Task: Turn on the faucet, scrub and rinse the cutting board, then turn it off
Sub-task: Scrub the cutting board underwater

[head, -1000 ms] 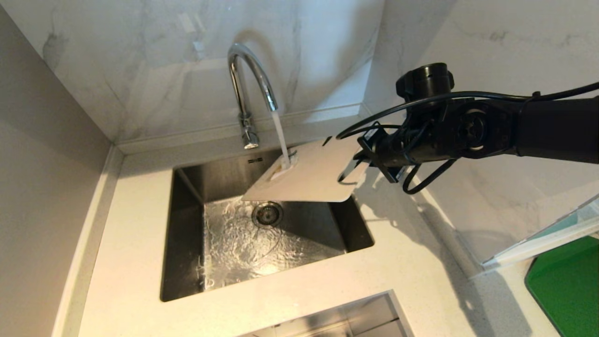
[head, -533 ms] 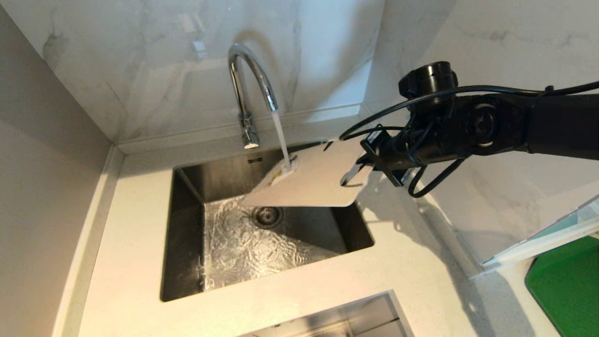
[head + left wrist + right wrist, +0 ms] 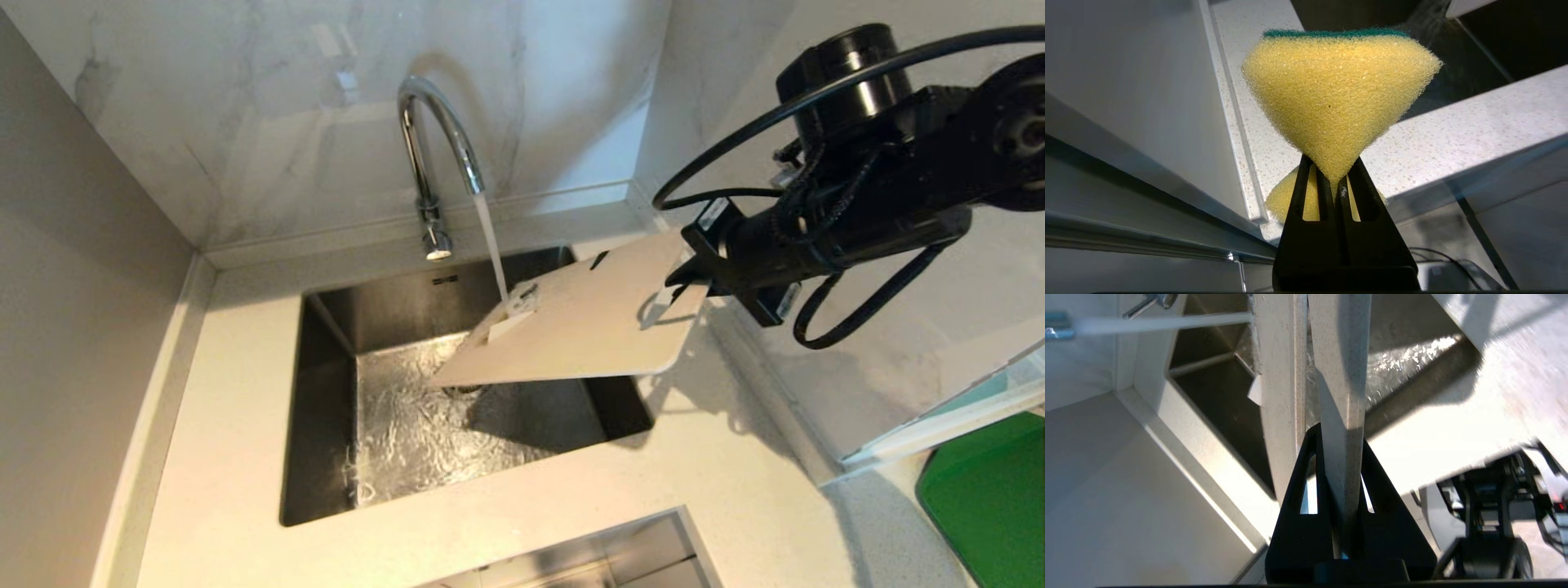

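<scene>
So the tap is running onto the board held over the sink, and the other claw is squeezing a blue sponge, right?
Not quite: the sponge is yellow with a green scrubbing layer, not blue, as the left wrist view shows. The rest holds: the tap runs onto the board, held over the sink by the right gripper, and the left gripper squeezes the sponge.

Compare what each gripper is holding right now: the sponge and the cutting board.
The sponge is yellow foam with a green scouring layer; the cutting board is pale beige and rigid. The sponge is pinched out of shape in the left gripper; the board stays flat in the right gripper. The board is tilted under the faucet stream over the sink; the sponge is away from the water.
</scene>
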Motion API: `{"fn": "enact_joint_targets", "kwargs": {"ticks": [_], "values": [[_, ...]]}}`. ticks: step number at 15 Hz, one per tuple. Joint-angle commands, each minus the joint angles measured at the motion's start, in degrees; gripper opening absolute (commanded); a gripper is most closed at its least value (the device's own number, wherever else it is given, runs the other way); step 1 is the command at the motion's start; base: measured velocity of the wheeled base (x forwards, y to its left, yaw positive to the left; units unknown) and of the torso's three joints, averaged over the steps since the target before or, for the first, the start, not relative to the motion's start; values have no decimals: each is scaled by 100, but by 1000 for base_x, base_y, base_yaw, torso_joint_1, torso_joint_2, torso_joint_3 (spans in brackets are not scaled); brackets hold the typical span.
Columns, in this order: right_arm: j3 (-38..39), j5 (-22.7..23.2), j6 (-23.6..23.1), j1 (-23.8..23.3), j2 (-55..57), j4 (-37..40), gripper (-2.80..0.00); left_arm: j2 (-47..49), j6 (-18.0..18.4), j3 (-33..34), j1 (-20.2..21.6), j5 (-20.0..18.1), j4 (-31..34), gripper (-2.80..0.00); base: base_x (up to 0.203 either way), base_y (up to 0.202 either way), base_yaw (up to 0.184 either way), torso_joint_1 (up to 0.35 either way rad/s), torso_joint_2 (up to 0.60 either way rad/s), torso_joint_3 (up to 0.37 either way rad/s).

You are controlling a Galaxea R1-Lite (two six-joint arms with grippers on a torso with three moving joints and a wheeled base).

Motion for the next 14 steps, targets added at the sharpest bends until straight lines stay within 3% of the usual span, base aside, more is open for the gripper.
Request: {"fn": "enact_joint_targets", "kwargs": {"ticks": [1,8,14], "values": [[25,15,52,2,-524,457,-280,688,13,-754,2,-129,503,-280,0,0,0,0,0,0],[31,30,81,2,-717,601,-280,2656,465,-1772,-4,-1033,730,-280,0,0,0,0,0,0],[75,56,98,2,-664,593,-280,4373,601,-2102,-12,-1361,-279,-280,0,0,0,0,0,0]]}}
